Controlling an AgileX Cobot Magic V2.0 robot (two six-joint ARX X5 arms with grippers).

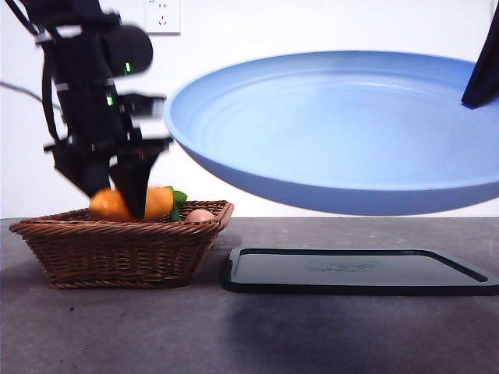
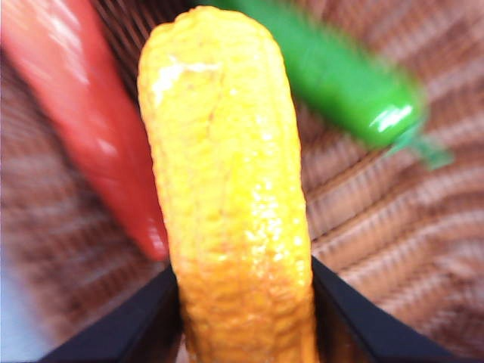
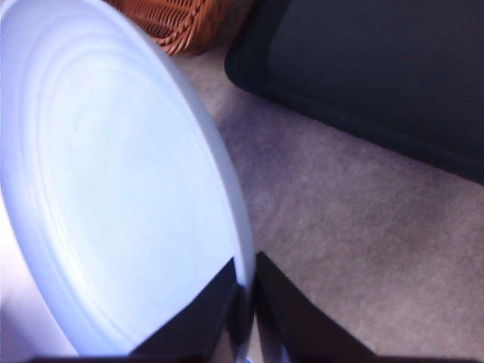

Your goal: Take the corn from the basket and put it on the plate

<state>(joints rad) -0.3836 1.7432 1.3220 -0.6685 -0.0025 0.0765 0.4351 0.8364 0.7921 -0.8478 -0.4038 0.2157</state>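
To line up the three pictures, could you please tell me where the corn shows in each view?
Front view: the corn is at the left, over the basket, under the dark left tool.
Left wrist view: it fills the centre, clamped between the black jaws.
Right wrist view: not in it; only the plate, held by the right tool.
Shared landmark: the basket, in all three.

So there's a flat black rectangular plastic tray with a raised lip sitting on the grey table, nothing on it. A smooth red-orange toy carrot lies close beside a shiny green toy pepper-looking thing. White wall socket up behind.
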